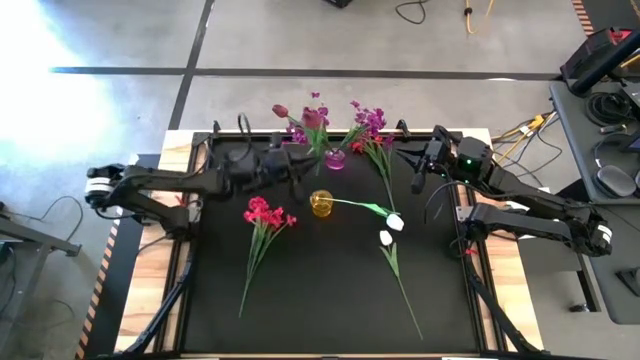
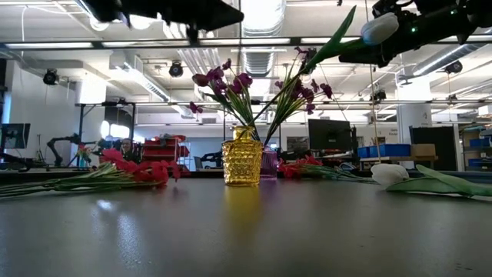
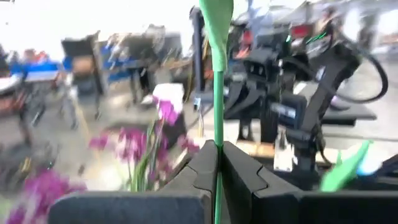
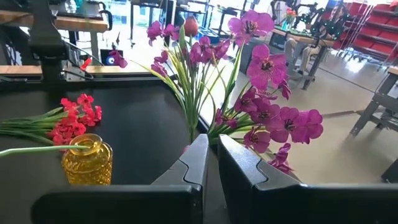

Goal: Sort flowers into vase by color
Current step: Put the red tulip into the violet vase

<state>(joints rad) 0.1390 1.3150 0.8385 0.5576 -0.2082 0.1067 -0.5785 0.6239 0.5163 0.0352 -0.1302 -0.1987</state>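
Note:
My left gripper [image 1: 298, 168] hangs just left of the pink vase [image 1: 335, 159], shut on a thin green flower stem [image 3: 217, 93] with a broad leaf; I cannot tell which bloom belongs to it. Purple flowers [image 1: 318, 118] stand in the pink vase. A white flower [image 1: 395, 222] stands in the yellow vase [image 1: 321, 204]. A second white flower [image 1: 386, 238] and a red-pink spray [image 1: 265, 215] lie flat on the mat. My right gripper [image 4: 211, 155] is shut and holds nothing, right of the vases. My left gripper pinches the green stem [image 3: 217, 127] between its two fingers, below the broad leaf. The fingers point level toward the table's right and lie across the stem. The stem runs on past the fingers, clear of the table there. Its bloom and lower end do not show.
Another red-pink spray lies at the far edge, right of the pink vase. The mat's near half [image 1: 320, 310] holds only the long stems of the red-pink and white flowers. Wooden boards [image 1: 505, 270] border the mat.

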